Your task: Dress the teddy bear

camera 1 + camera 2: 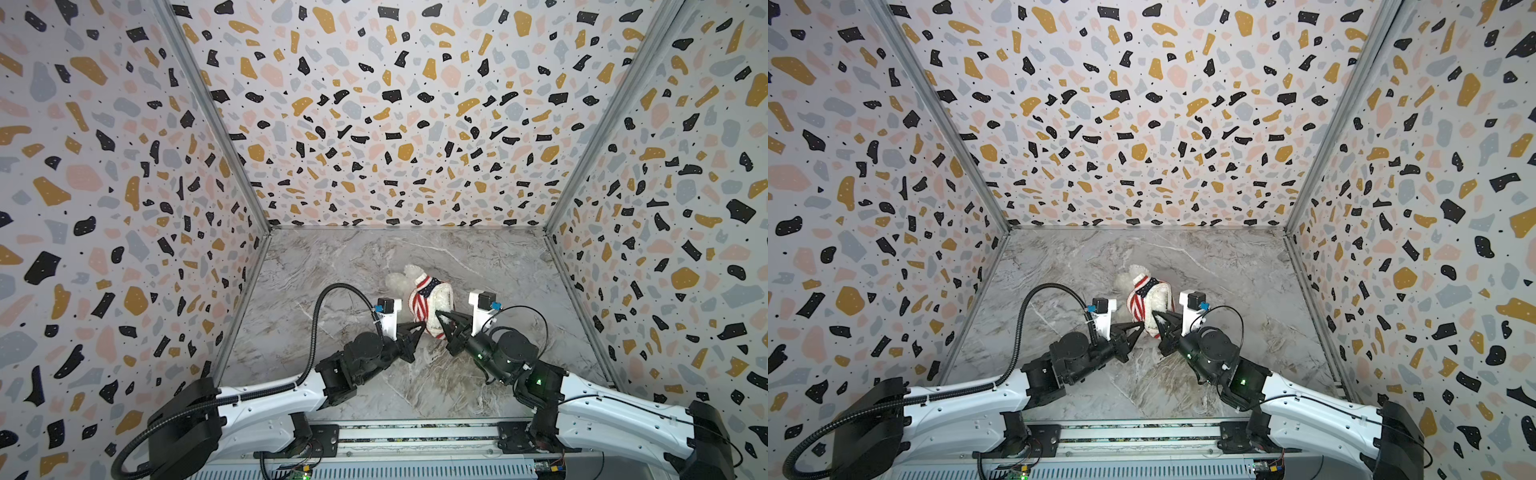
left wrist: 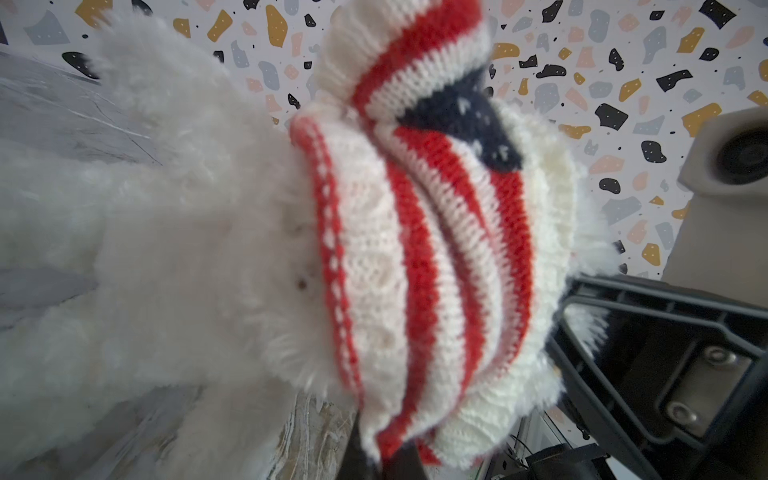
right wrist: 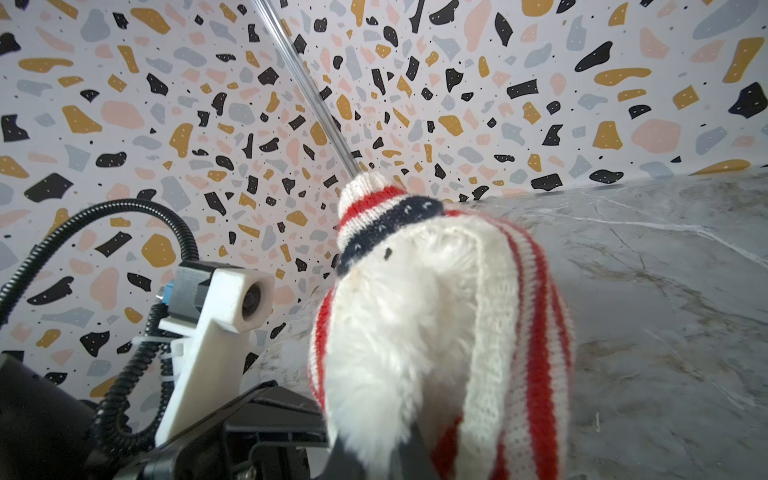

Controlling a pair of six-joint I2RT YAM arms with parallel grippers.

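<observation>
— Where does the teddy bear [image 1: 400, 281] [image 1: 1129, 279] lie?

— We see it in both top views near the middle of the grey marble counter [image 1: 332, 257], between the two arms. A red-and-white striped sweater [image 1: 419, 303] [image 2: 415, 257] with a navy patch bunches around its body, and white fur shows at both ends. We cannot tell which end is the head, and no face is plain.

— What are the pincers doing?

— The left pincer [image 1: 422, 326] [image 2: 384, 461] is closed tight. In the left wrist view only its dark tips show, cut off at the frame's edge, with the sweater's hem pinched between them. The right pincer [image 1: 441, 320] [image 3: 378, 457] is also closed down, on a tuft of the bear's fur. Its tips too are cropped in the right wrist view, and we cannot tell whether any knit is caught with the fur.

— Anything else hard to make out?

— Up close the fur blurs, and from above the pincers cover the bear's near end.
</observation>
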